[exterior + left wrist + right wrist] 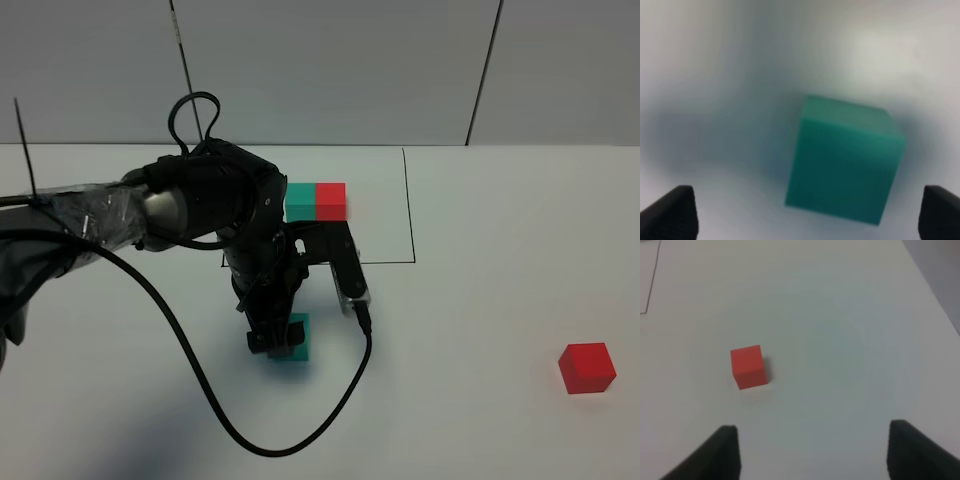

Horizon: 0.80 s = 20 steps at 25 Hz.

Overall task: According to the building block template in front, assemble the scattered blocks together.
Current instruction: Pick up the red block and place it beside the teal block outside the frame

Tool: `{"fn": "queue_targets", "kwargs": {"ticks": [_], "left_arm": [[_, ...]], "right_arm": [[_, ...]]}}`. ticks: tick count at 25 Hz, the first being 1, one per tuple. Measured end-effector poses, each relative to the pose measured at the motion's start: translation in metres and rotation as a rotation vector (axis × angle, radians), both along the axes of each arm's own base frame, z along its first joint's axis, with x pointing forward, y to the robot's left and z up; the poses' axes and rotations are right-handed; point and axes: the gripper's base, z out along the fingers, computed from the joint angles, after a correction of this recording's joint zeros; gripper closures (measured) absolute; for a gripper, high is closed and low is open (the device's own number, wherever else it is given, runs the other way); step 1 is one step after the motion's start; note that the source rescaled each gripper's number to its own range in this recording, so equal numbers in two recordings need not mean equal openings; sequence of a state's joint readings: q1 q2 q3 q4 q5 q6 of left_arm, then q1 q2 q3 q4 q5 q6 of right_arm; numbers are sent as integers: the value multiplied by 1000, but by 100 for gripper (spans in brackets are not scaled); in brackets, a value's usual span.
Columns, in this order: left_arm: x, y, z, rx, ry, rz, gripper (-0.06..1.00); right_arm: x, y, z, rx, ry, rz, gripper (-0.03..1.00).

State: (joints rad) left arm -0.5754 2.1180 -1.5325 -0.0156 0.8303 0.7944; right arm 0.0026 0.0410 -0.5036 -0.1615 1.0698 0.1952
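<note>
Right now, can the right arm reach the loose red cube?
Probably yes. The red cube lies alone on the table ahead of the right arm's open fingers, with nothing between them.

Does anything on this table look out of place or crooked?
Nothing looks spilled or damaged. What stands out is the loose red cube, alone far to the right, well apart from the loose green cube, whereas the template pair in the black drawn frame has both colours joined.
</note>
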Motion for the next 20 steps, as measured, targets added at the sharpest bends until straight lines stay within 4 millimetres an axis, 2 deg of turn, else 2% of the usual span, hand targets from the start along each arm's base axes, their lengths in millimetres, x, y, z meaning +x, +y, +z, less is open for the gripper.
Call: {"fn": "queue_targets", "kwargs": {"ticks": [8,12,20], "left_arm": [[-8,5,43,-55,-29,181,-6],[-9,9,57,-96,-44,315,-6],[9,45,69,-153,-52,630,-6]], "right_arm": [[0,0,0,0,0,0,39],[0,0,0,0,0,0,39],[0,0,0,0,0,0,39]]}}
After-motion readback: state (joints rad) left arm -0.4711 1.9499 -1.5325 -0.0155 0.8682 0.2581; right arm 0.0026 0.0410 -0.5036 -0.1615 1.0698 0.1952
